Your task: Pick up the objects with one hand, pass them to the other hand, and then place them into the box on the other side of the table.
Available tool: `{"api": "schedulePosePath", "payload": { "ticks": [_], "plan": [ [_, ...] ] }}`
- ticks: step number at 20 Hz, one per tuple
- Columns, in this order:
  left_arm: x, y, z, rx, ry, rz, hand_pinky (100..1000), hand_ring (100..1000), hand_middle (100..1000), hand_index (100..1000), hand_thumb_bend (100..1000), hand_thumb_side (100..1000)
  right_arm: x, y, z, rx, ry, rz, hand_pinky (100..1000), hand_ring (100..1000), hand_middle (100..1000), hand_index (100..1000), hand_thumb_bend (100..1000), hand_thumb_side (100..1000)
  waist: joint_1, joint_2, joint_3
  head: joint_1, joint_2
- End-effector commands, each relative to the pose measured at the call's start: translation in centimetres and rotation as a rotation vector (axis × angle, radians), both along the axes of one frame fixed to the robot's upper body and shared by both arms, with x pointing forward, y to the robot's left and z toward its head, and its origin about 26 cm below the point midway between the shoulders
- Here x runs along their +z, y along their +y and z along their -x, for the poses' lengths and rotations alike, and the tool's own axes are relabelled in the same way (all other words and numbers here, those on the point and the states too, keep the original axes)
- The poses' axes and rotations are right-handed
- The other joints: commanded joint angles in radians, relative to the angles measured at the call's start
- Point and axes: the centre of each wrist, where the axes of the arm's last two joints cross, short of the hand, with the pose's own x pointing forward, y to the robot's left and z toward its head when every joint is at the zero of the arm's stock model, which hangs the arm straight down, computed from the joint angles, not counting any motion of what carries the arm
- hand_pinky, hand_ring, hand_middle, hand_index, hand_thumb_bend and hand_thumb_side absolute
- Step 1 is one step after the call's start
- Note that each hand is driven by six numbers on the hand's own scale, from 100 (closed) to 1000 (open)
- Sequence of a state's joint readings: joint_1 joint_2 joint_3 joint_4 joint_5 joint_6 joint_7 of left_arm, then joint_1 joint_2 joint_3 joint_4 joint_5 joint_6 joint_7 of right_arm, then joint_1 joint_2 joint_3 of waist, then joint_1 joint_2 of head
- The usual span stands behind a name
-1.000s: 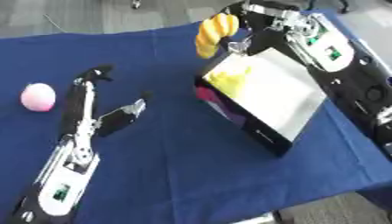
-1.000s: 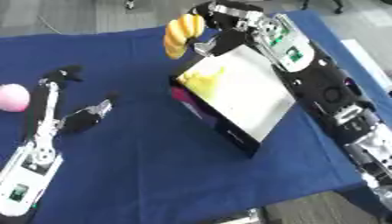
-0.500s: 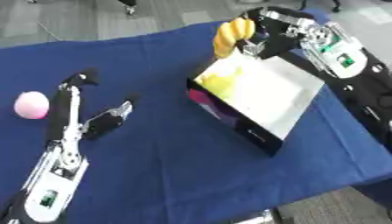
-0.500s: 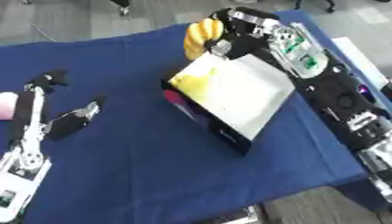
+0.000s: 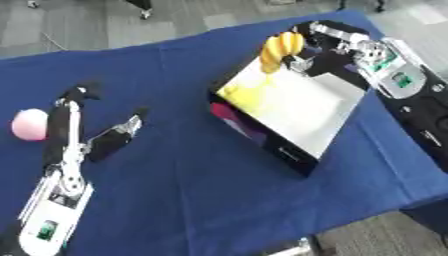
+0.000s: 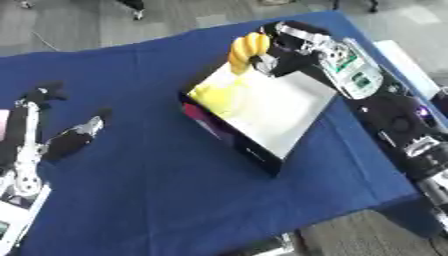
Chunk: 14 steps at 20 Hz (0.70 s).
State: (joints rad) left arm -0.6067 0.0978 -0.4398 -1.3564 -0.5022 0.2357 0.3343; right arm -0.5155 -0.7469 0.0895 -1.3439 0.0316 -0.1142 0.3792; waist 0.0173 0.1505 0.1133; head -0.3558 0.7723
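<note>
The right hand [image 5: 325, 47] reaches in from the upper right, its black and silver forearm running diagonally down the right edge of the view, with a white panel carrying a small green mark along the wrist. Its fingers are curled around a toy croissant, holding it over the far corner of the box [image 5: 297, 107]. The croissant is ridged, yellow to orange and curved, standing roughly upright in the grasp, its lower end just above the box's rim.

The box is a shallow rectangular tray with a pale, glossy floor and dark outer walls; the near wall shows a pink or magenta patch at its left end. It lies askew on the right half of the table, one corner pointing toward the near edge. A blurred yellow shape [image 5: 241, 95] shows inside at the box's left corner; what it is cannot be told.

The left hand [image 5: 83, 130] hovers over the left part of the table, its forearm coming up from the lower left corner. Its fingers are stretched out straight away from the robot, and the thumb angles off to the right, apart from them. It holds nothing.

A round pink ball [image 5: 31, 125] rests on the blue tablecloth [image 5: 175, 190] just beside the left hand's fingers, on their outer side. The cloth is matte and lightly creased.
</note>
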Motion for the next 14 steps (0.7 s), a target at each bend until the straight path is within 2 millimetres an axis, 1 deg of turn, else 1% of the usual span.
{"api": "schedulePosePath", "payload": {
  "ticks": [1, 3, 4, 5, 6, 8, 9, 10, 11, 12, 13, 14],
  "plan": [
    [1.16, 0.66, -0.22, 0.011, -0.038, 0.007, 816, 804, 623, 828, 624, 461, 1.44, -1.46, 0.30, -0.049, -0.046, 0.062, 981, 1000, 844, 841, 100, 112, 0.010, -0.031, -0.003, 0.001, -0.002],
    [1.14, 0.70, -0.23, 0.011, -0.038, 0.007, 816, 804, 624, 828, 625, 461, 1.24, -1.63, 0.33, -0.061, -0.052, 0.084, 997, 1000, 907, 898, 100, 108, 0.010, -0.032, -0.004, 0.003, -0.002],
    [1.16, 0.71, -0.23, 0.011, -0.038, 0.007, 817, 804, 624, 828, 625, 460, 1.18, -1.68, 0.36, -0.064, -0.057, 0.096, 1000, 1000, 963, 962, 100, 110, 0.011, -0.032, -0.004, 0.003, -0.002],
    [1.19, 0.72, -0.24, 0.011, -0.039, 0.007, 817, 805, 624, 829, 626, 459, 1.12, -1.74, 0.38, -0.066, -0.062, 0.111, 1000, 1000, 999, 1000, 100, 114, 0.011, -0.032, -0.005, 0.003, -0.002],
    [1.23, 0.73, -0.25, 0.012, -0.040, 0.008, 817, 805, 624, 829, 626, 459, 1.04, -1.78, 0.39, -0.067, -0.066, 0.125, 1000, 1000, 1000, 1000, 100, 115, 0.011, -0.032, -0.005, 0.003, -0.002],
    [1.31, 0.71, -0.26, 0.012, -0.042, 0.009, 817, 805, 624, 829, 627, 458, 0.93, -1.90, 0.40, -0.069, -0.073, 0.158, 1000, 1000, 1000, 1000, 131, 144, 0.011, -0.031, -0.004, 0.003, -0.002],
    [1.32, 0.69, -0.26, 0.012, -0.042, 0.009, 817, 805, 624, 829, 626, 459, 0.90, -1.95, 0.40, -0.072, -0.078, 0.173, 1000, 1000, 1000, 1000, 161, 166, 0.011, -0.031, -0.004, 0.003, -0.002],
    [1.32, 0.68, -0.25, 0.011, -0.042, 0.010, 818, 805, 624, 829, 626, 460, 0.86, -1.98, 0.39, -0.076, -0.081, 0.186, 1000, 1000, 1000, 1000, 203, 240, 0.011, -0.031, -0.004, 0.003, -0.002],
    [1.31, 0.68, -0.25, 0.011, -0.041, 0.010, 818, 805, 624, 829, 625, 460, 0.82, -2.04, 0.37, -0.084, -0.084, 0.195, 1000, 1000, 1000, 1000, 210, 298, 0.011, -0.031, -0.004, 0.004, -0.002],
    [1.30, 0.68, -0.24, 0.011, -0.041, 0.010, 818, 805, 624, 829, 623, 460, 0.79, -2.06, 0.36, -0.091, -0.086, 0.200, 1000, 1000, 1000, 1000, 170, 400, 0.011, -0.031, -0.004, 0.004, -0.002],
    [1.30, 0.68, -0.24, 0.012, -0.041, 0.011, 819, 805, 624, 830, 622, 460, 0.82, -2.18, 0.36, -0.106, -0.088, 0.202, 1000, 1000, 1000, 1000, 140, 428, 0.010, -0.030, -0.005, 0.006, -0.002],
    [1.30, 0.68, -0.25, 0.012, -0.041, 0.011, 819, 805, 624, 830, 622, 460, 0.84, -2.21, 0.36, -0.118, -0.091, 0.204, 1000, 1000, 1000, 1000, 140, 428, 0.010, -0.030, -0.004, 0.006, -0.002]
  ]
}}
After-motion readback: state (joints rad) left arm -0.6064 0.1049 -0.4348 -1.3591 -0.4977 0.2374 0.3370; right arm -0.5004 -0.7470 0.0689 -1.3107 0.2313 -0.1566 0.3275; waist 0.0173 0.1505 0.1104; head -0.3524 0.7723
